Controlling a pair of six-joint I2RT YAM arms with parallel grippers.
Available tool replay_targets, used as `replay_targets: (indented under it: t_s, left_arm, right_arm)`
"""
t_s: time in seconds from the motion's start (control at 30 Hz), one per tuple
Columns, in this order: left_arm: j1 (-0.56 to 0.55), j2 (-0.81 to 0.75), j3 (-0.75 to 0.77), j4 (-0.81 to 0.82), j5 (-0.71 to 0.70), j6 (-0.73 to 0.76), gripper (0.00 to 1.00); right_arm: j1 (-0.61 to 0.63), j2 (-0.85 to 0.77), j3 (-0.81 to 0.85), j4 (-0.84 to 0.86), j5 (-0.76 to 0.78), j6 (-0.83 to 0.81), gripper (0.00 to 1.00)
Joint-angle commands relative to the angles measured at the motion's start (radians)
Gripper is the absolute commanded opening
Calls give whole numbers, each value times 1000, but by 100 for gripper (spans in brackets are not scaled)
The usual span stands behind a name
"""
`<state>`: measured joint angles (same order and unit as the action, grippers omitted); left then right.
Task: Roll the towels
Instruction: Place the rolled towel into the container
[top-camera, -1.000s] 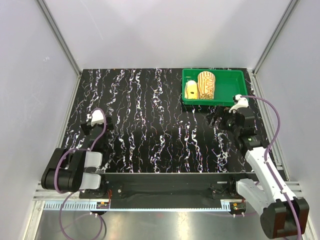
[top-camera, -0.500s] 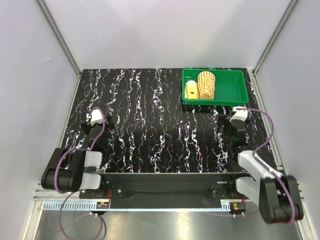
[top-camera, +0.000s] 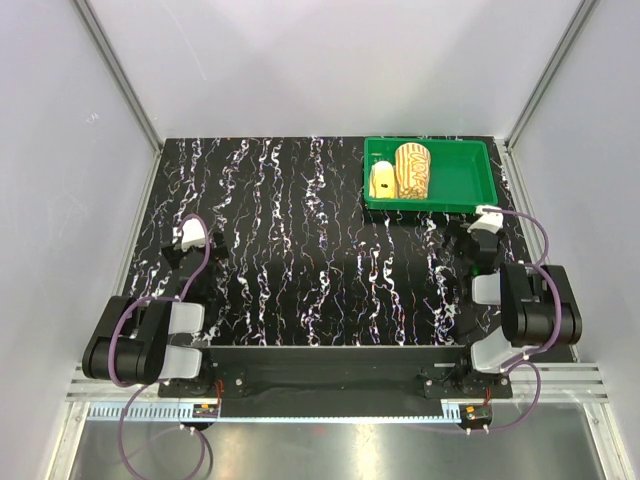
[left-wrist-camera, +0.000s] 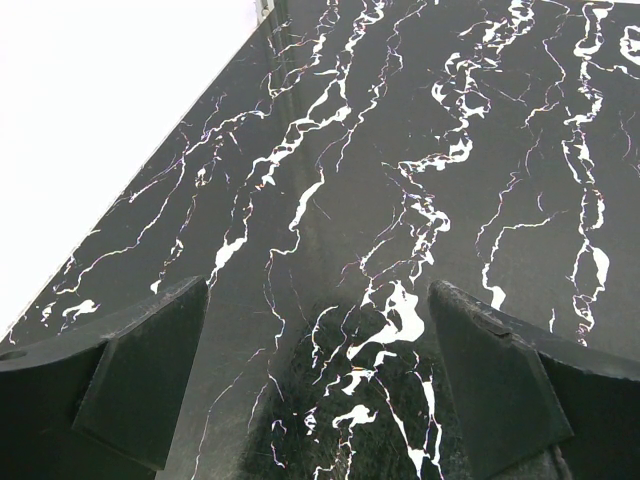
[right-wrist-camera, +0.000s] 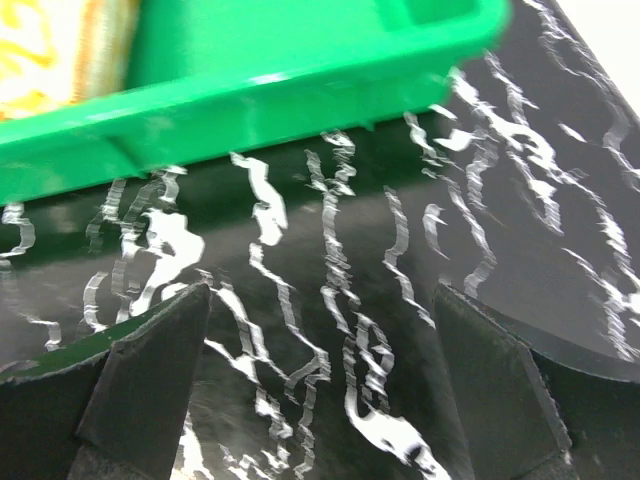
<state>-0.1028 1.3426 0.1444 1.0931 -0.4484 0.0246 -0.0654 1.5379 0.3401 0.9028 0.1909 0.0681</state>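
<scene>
Both towels lie rolled up in the green tray (top-camera: 460, 180) at the far right of the table. The plain yellow towel (top-camera: 382, 179) is the smaller roll, and the striped towel (top-camera: 411, 168) lies right beside it. In the right wrist view the tray's near wall (right-wrist-camera: 250, 75) fills the top, with the striped towel (right-wrist-camera: 55, 45) at the top left. My right gripper (top-camera: 464, 233) (right-wrist-camera: 320, 385) hangs open just in front of the tray with nothing between its fingers. My left gripper (top-camera: 188, 247) (left-wrist-camera: 320, 375) stands open and empty over the table's left side.
The black marbled table (top-camera: 300, 230) lies between white walls with metal corner posts. Its left edge (left-wrist-camera: 215, 95) runs close beside the left gripper. The right arm is folded back over its base (top-camera: 530, 305) at the near right.
The right arm has folded back toward its base, and its gripper has shifted slightly right, staying just in front of the tray. The left arm has not moved.
</scene>
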Motion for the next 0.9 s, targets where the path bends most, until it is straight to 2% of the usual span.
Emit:
replay_targets:
  t_s: [0.0, 0.07, 0.13, 0.2, 0.3, 0.33, 0.87]
  left_arm:
    - [6, -3, 23, 79, 13, -23, 99]
    - [5, -5, 24, 80, 14, -23, 99]
    - [5, -5, 24, 80, 14, -23, 99]
    - [6, -3, 23, 80, 13, -23, 99]
    - [6, -5, 24, 79, 14, -23, 99]
    - [5, -3, 24, 79, 14, -23, 99]
    - [5, -5, 26, 77, 14, -23, 99]
  right_arm:
    - [-19, 23, 41, 159, -154, -7, 100]
    - [-19, 1, 60, 53, -153, -16, 100]
    - [-19, 16, 42, 136, -148, -8, 100]
    - [-19, -7, 53, 79, -183, -28, 100]
    - [-17, 1, 40, 117, -188, -28, 100]
    - [-17, -1, 42, 116, -235, -46, 100]
    - [-19, 7, 54, 98, -219, -39, 100]
